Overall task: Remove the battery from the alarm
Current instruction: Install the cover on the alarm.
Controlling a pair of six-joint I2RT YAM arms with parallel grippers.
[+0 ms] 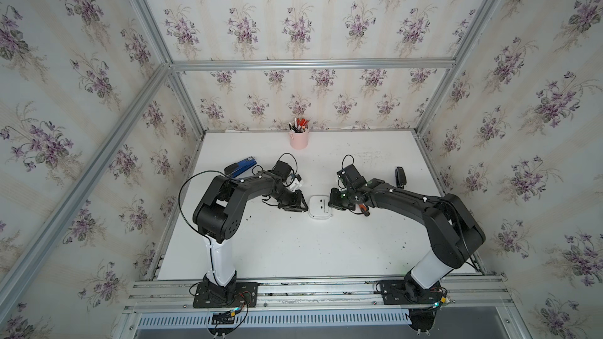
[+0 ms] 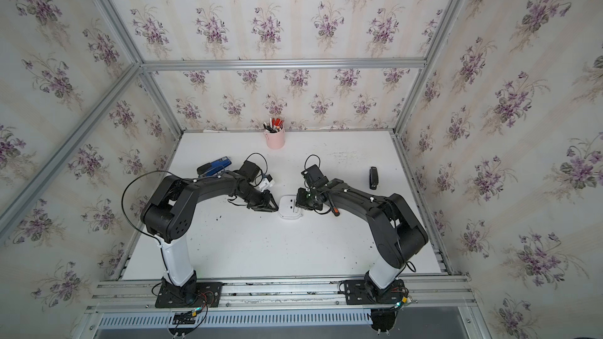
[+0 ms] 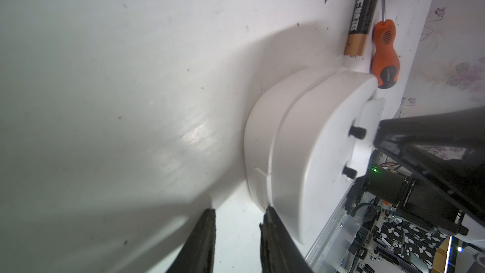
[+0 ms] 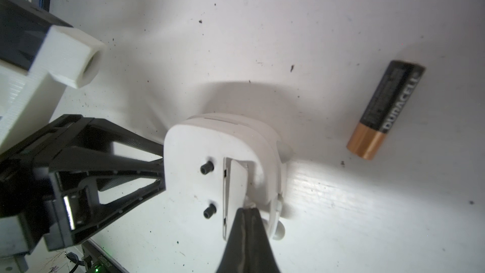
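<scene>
In a top view the alarm (image 1: pixel 319 207) lies back up on the tabletop (image 1: pixel 293 249), between the left pincer (image 1: pixel 302 206) and the right pincer (image 1: pixel 333 203). In the left wrist view the left pincer's fingers are a little apart and hold nothing. The alarm sits beside one finger. The battery (image 3: pixel 441 21) is already out, past the alarm, by the screwdriver (image 3: pixel 385 53). In the right wrist view the right pincer is squeezed closed, tip on the little door (image 4: pixel 236 182). Best to lift off slowly, so nothing slides.

White alarm (image 4: pixel 217 158) face-down w/ back up; black/copper battery (image 4: pixel 385 108) lies flat nearby, outside it.
</scene>
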